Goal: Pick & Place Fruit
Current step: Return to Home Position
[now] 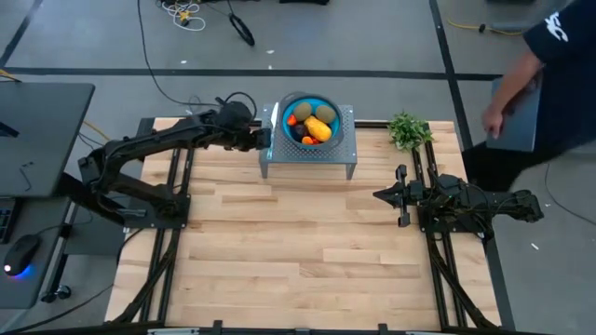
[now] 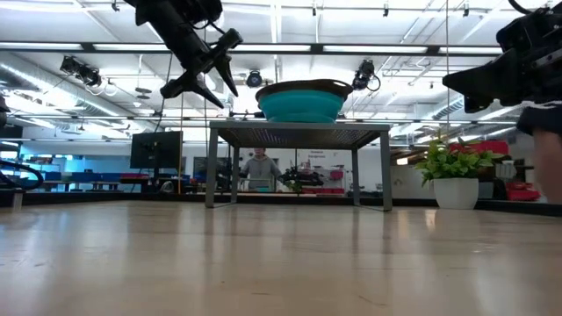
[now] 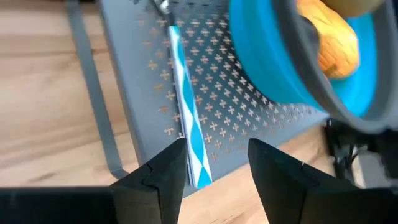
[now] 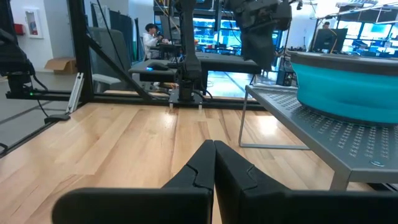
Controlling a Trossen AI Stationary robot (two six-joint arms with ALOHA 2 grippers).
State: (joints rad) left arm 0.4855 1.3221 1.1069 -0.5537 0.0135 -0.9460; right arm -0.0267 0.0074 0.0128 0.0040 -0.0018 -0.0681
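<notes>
Left gripper: fingers open, empty, stood at shelf's left edge; fruit lay in bowl, just right. Right gripper: closed, centre-right.

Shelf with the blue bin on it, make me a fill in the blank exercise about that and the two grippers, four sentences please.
1. The blue bin holding the fruit stands ___ the grey shelf.
2. The striped knife lies on the shelf ___ the bin, not inside it.
3. The left gripper, at the shelf's edge above the knife, has its fingers ___.
4. The right gripper, away from the shelf over the bare table, has its fingers ___.

Missing words: on; beside; open; shut.
</notes>
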